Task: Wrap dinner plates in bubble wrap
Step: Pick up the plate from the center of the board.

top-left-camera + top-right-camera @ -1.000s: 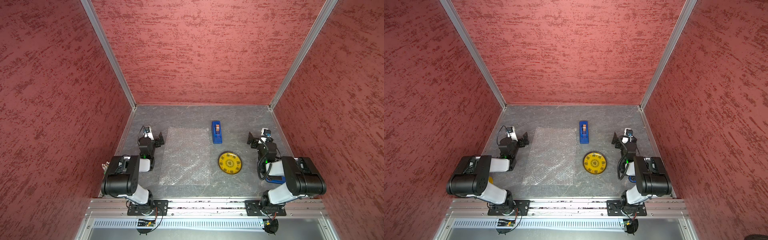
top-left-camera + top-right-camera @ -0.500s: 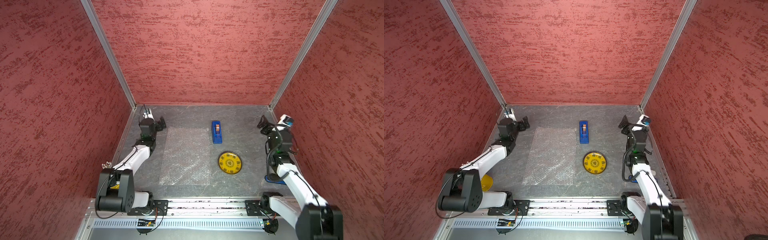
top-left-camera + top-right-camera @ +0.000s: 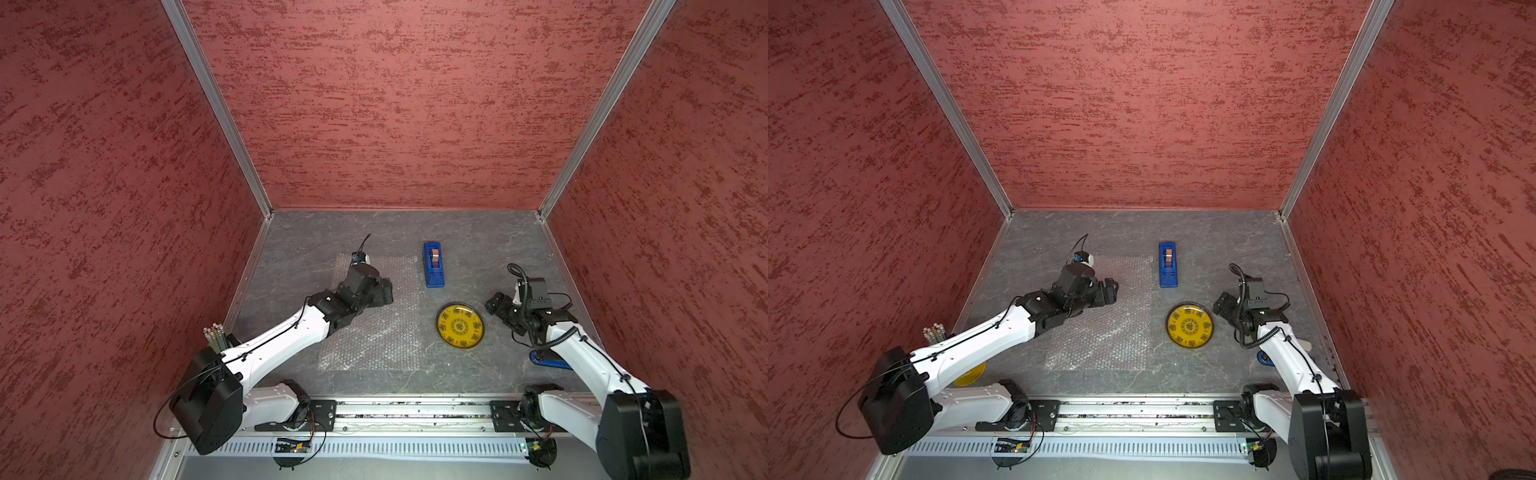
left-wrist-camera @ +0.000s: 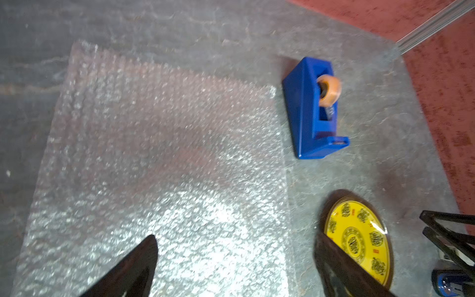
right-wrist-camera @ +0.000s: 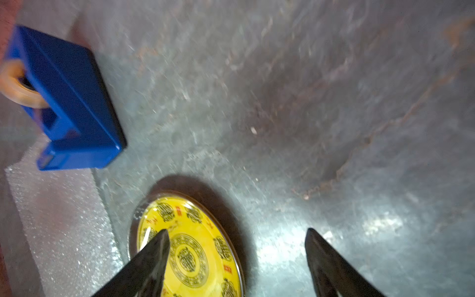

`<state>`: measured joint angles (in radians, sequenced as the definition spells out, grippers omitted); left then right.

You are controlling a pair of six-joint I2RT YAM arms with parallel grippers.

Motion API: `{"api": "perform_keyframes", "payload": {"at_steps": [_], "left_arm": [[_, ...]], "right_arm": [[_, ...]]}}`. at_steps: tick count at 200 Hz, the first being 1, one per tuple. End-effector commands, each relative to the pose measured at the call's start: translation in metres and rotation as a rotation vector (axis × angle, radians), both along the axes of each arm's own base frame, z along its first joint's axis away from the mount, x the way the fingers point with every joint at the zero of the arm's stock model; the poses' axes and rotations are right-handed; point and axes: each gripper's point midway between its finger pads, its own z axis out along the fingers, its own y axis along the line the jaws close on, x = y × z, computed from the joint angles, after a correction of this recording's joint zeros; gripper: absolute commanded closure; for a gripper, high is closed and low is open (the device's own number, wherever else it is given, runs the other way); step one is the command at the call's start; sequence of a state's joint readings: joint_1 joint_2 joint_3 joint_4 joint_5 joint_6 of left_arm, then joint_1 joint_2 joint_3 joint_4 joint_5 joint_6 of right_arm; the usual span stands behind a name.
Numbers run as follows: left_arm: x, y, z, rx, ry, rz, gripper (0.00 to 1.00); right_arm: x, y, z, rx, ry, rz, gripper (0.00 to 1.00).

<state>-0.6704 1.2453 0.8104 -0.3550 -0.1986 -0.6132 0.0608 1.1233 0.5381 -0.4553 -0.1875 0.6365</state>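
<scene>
Right gripper [image 5: 236,231], jaws apart, empty, hovers just right of yellow plate [image 5: 195,257]. Left gripper [image 4: 236,237], jaws wide, empty, hovers over bubble wrap [image 4: 154,144], spread flat just beside plate, not touching. Tape dispenser [image 3: 433,264] sits beyond plate. Wrapping not begun: plate bare on table [image 3: 478,241]; move onto sheet, folding, likely taping remain.

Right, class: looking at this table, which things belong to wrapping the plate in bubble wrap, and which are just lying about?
For the job:
- yellow plate
- bubble wrap

Lying about:
- blue tape dispenser, though it might seal the wrap later
- yellow pencil cup
- half-hidden blue object, too covered to name
</scene>
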Motion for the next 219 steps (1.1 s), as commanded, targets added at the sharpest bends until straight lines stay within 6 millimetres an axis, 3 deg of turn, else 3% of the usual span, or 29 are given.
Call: {"api": "perform_keyframes", "payload": {"at_steps": [1,46,61,85,117,148,177,196,219], "left_arm": [[0.002,0.003,-0.01,-0.019,0.043,0.049,0.05],[0.001,0.009,-0.045,0.011,0.132,0.092,0.07],[-0.002,0.012,-0.052,-0.002,0.148,0.118,0.08],[-0.005,0.022,-0.059,-0.019,0.181,0.168,0.09],[-0.007,0.036,-0.057,-0.055,0.201,0.22,0.1],[-0.005,0.033,-0.042,-0.082,0.176,0.204,0.09],[-0.005,0.03,-0.028,-0.114,0.165,0.208,0.09],[-0.005,0.031,-0.017,-0.135,0.148,0.219,0.1],[-0.004,0.032,0.001,-0.158,0.122,0.226,0.11]], "right_arm": [[-0.007,0.021,-0.011,0.1,0.048,0.044,0.23],[-0.014,0.04,-0.03,0.136,0.084,0.096,0.42],[-0.018,0.042,-0.034,0.138,0.093,0.104,0.53],[-0.021,0.042,-0.038,0.143,0.097,0.096,0.61],[-0.02,0.041,-0.029,0.134,0.069,0.096,0.79],[-0.021,0.037,-0.018,0.102,0.052,0.108,0.99],[-0.022,0.038,0.008,0.097,0.002,0.137,1.0],[-0.021,0.049,0.043,0.122,-0.091,0.211,1.0],[-0.03,0.078,0.09,0.191,-0.192,0.345,1.0]]}}
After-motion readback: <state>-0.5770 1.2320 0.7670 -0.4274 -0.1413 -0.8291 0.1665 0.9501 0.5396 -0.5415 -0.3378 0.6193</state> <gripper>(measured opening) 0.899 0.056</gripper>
